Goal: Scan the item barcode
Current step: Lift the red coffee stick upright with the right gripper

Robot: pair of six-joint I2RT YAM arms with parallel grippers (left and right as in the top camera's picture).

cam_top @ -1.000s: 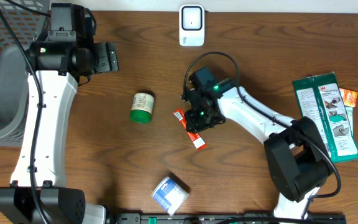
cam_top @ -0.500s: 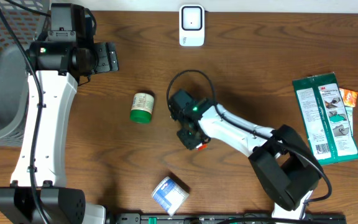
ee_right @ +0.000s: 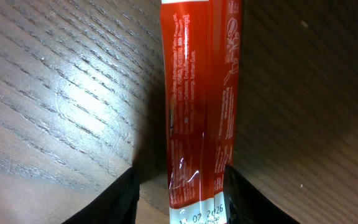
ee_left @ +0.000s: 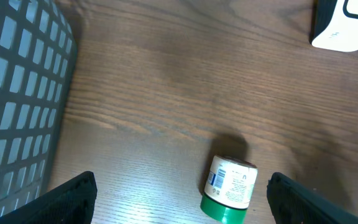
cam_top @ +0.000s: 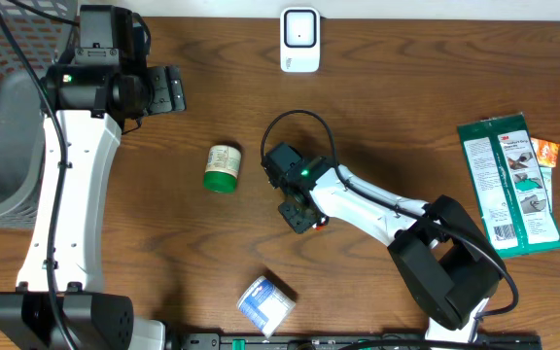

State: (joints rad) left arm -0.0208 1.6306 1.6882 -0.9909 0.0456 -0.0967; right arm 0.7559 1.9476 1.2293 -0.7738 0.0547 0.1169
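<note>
The red sachet lies flat on the surface, well apart from the scanner on the robot's side, so it likely has to be lifted up to the scanner's window; the right gripper points down, its jaws straddling the sachet's end, one finger at each long edge; whether they pinch it I cannot tell; the left gripper, off to the scanner's side, hangs with jaws wide and empty.
</note>
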